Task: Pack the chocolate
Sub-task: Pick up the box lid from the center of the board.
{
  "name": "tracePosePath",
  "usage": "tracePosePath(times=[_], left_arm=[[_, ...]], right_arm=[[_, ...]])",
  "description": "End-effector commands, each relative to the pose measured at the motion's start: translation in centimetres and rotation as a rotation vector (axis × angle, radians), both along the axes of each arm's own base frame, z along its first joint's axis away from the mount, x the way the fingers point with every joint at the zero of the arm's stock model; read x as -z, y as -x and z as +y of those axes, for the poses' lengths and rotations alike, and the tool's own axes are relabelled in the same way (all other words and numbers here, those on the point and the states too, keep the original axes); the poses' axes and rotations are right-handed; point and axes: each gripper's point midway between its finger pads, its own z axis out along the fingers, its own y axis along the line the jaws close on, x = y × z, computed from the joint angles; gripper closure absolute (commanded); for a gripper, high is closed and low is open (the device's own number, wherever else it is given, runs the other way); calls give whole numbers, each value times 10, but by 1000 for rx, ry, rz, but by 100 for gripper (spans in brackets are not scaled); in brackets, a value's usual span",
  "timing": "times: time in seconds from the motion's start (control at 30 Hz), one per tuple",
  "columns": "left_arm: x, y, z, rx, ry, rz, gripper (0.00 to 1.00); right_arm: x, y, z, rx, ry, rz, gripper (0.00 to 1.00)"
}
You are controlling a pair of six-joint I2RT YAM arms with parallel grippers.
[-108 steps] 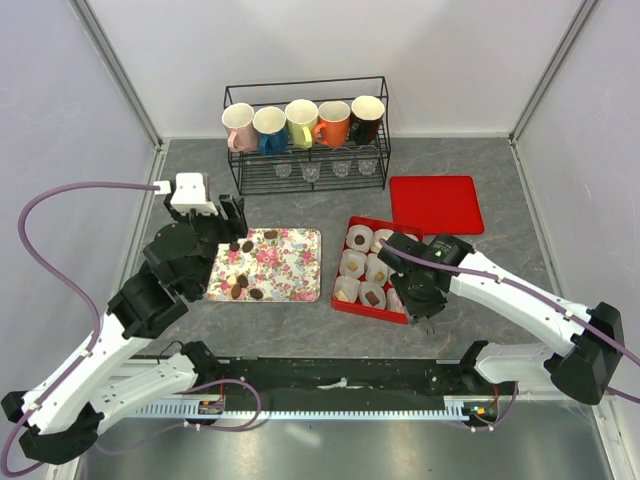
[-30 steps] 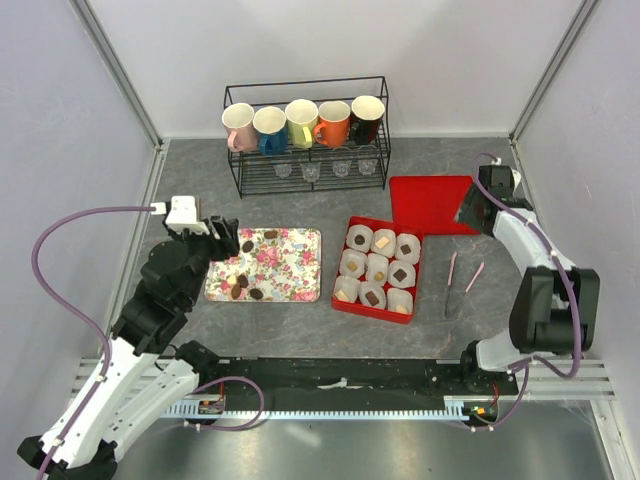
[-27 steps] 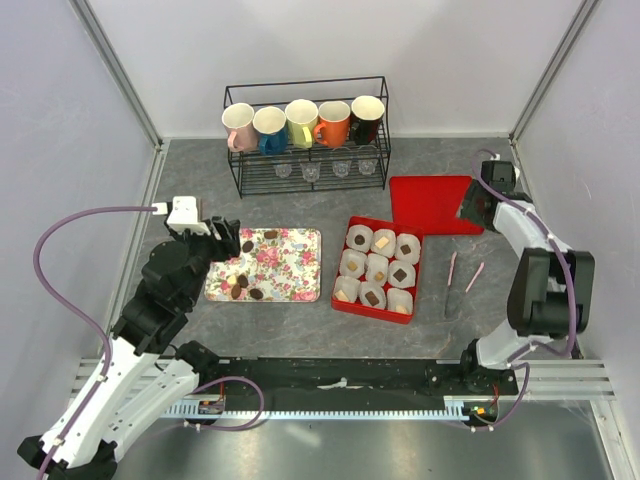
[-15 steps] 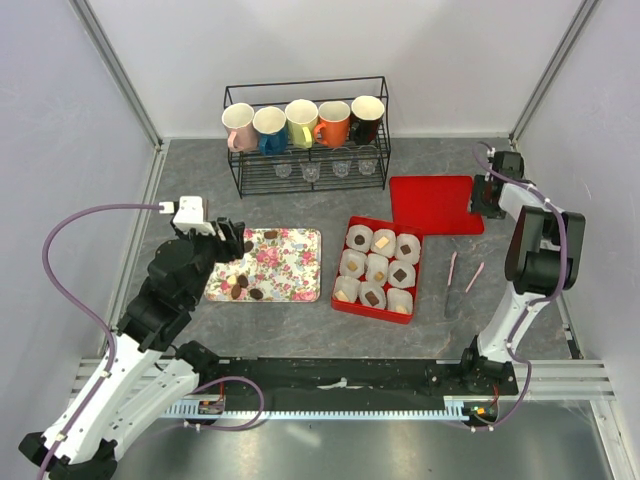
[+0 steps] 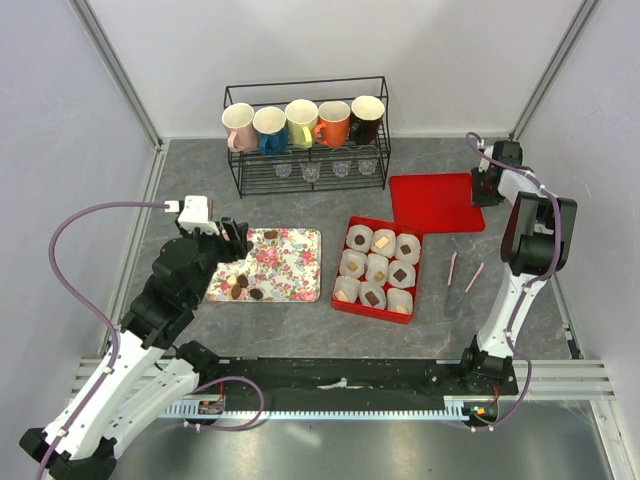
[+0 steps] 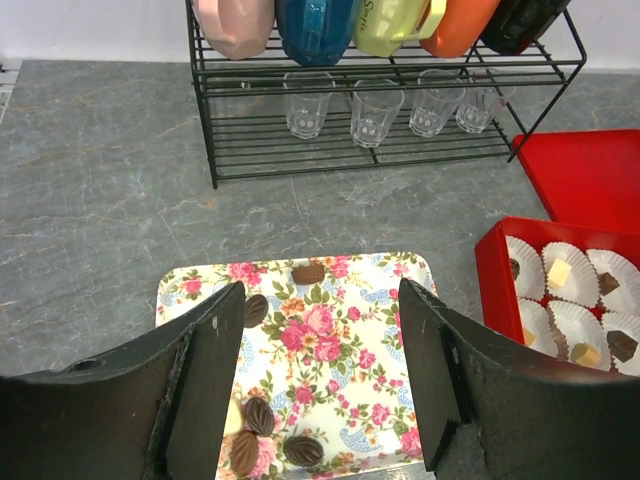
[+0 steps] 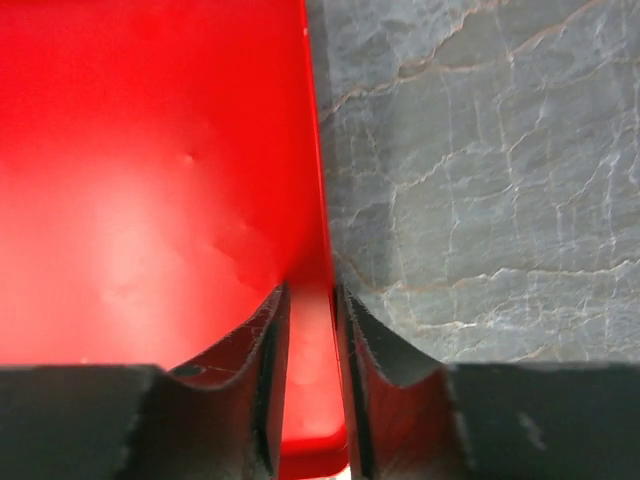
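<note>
Hovering wide open, left fingers (image 6: 205, 385) frame the chocolates (image 6: 258, 415); right fingers (image 7: 250, 400) pinch red lid (image 7: 150, 150).

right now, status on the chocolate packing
Left gripper open over the tray, empty. Right gripper clamped on the lid edge. Chocolate split between tray and box. Tongs loose beside the box.

Bright, even light; soft shadows

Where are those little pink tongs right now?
In the top view, the pink tongs lie on the right, between the red box and the right arm.
</note>
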Motion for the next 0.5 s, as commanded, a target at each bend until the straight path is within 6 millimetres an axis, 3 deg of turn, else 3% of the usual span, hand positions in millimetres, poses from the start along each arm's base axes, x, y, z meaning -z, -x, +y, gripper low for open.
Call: tracePosePath(times=[0.0,0.13,0.23,0.47], left_arm=[[-6,-3,-8,19,46,-21,31],[-4,-4,-10,22,43,-15,31],[-3,-4,-10,25,42,-12,31],[-4,-2,-11,29,48,-18,31]], right_arm=[[29,20,0,-4,-23,133,71],[24,31,-21,146,-78,136,91],[16,40,-37,262,-111,104,97],[6,85,-55,379,-15,173,97]])
